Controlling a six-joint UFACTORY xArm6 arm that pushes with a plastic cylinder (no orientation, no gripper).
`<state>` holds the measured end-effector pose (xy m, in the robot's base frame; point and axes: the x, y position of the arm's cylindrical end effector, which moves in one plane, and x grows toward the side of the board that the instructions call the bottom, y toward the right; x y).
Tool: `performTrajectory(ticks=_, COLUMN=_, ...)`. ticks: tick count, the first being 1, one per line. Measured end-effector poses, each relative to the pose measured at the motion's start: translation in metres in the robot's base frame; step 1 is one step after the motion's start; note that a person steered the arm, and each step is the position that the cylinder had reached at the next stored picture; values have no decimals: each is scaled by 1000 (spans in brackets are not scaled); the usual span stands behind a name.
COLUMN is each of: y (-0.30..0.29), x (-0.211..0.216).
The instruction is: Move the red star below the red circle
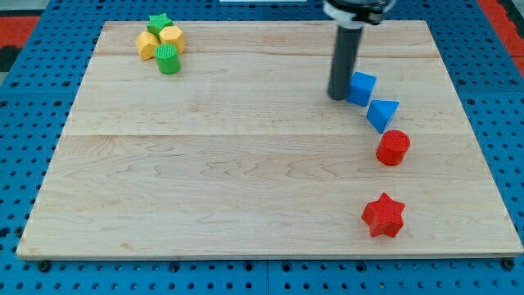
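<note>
The red star (383, 215) lies near the view's bottom right of the wooden board (213, 164). The red circle (393, 147) stands above it, a little to the right, with a gap of bare wood between them. My tip (338, 96) rests on the board at the upper right, just left of a blue cube (361, 88) and touching or nearly touching it. The tip is well above and left of both red blocks.
A blue triangle block (381, 114) lies between the blue cube and the red circle. At the view's top left a cluster holds a green star (158, 23), two yellow blocks (171, 37) (147, 46) and a green cylinder (168, 59).
</note>
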<state>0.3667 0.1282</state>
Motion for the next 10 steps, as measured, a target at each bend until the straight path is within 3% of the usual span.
performTrajectory(ticks=1, y=-9, x=11)
performTrajectory(ticks=3, y=-31, x=198)
performTrajectory(ticks=4, y=-24, x=235)
performTrajectory(ticks=5, y=0, x=250)
performTrajectory(ticks=6, y=0, x=203)
performTrajectory(ticks=7, y=28, x=210)
performTrajectory(ticks=8, y=13, x=210)
performTrajectory(ticks=9, y=69, x=209)
performTrajectory(ticks=10, y=85, x=222)
